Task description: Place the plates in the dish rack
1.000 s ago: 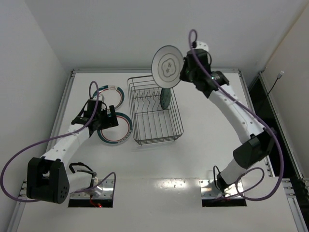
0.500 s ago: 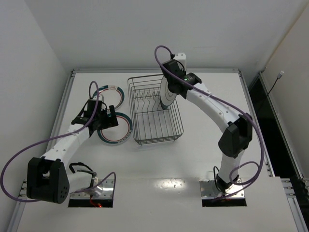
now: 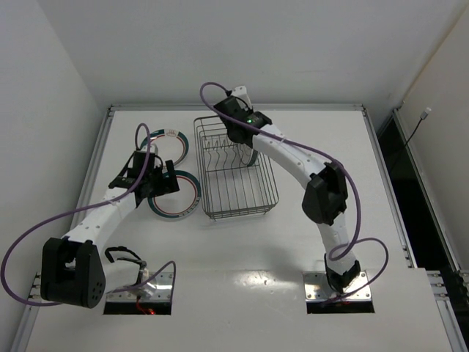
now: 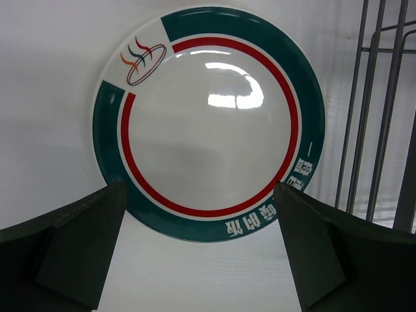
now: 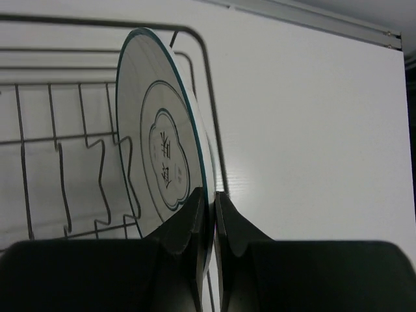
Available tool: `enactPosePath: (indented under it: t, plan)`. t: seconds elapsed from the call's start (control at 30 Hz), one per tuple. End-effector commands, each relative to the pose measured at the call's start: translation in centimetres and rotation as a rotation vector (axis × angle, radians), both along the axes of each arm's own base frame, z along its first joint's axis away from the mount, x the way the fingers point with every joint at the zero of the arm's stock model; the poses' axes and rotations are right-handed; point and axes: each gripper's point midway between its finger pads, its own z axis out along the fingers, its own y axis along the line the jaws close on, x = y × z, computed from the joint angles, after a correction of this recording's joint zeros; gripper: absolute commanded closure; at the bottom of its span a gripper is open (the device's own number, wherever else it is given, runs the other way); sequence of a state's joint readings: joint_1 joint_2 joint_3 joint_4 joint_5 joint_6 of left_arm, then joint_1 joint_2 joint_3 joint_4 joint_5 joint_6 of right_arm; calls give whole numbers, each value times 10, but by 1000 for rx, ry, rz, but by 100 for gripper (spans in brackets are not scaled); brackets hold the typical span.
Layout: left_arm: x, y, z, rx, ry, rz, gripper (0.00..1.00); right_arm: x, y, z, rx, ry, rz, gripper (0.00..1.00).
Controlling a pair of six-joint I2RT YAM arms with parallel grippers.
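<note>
Right fingers (image 5: 188, 227) — clamped on a plate (image 5: 159, 149) — swung over the dish rack (image 3: 236, 176); left fingers (image 4: 78, 247) stay apart.

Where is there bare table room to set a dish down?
Free: the white table right of the right arm, and the near strip between the dark wire dish rack and the arm bases. Crowded: left of the rack, where two teal-and-red banded white plates lie by the left arm.
</note>
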State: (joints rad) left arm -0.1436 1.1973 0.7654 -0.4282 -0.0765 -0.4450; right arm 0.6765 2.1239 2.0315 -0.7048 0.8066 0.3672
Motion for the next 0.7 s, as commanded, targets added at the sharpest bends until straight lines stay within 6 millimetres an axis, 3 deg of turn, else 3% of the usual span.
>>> enactPosePath:
  t: [0.0,0.1,0.2,0.37,0.43,0.57,0.6,0.63,0.67]
  plan:
    - [3,3,2,25,-13,0,6,-10,17,-7,-25,36,36,100]
    - [3,4,-2,34,-2,5,6,-20,30,-21,56,103,82,100]
    - [2,4,-5,35,8,5,6,-29,35,-13,132,139,118,94]
    - [-2,4,-12,27,45,21,4,-43,30,22,240,176,174,67]
    - [-3,10,-13,-12,58,58,4,-54,25,57,299,140,203,60]
    - [-7,20,-19,-129,86,150,8,-86,21,114,399,61,327,54]
    - [-6,21,-18,-165,88,169,8,-94,22,112,418,76,356,51]
    - [-13,20,-25,-245,120,209,10,-104,17,131,438,38,379,49]
    - [-14,20,-28,-287,122,224,10,-109,13,128,434,46,377,49]
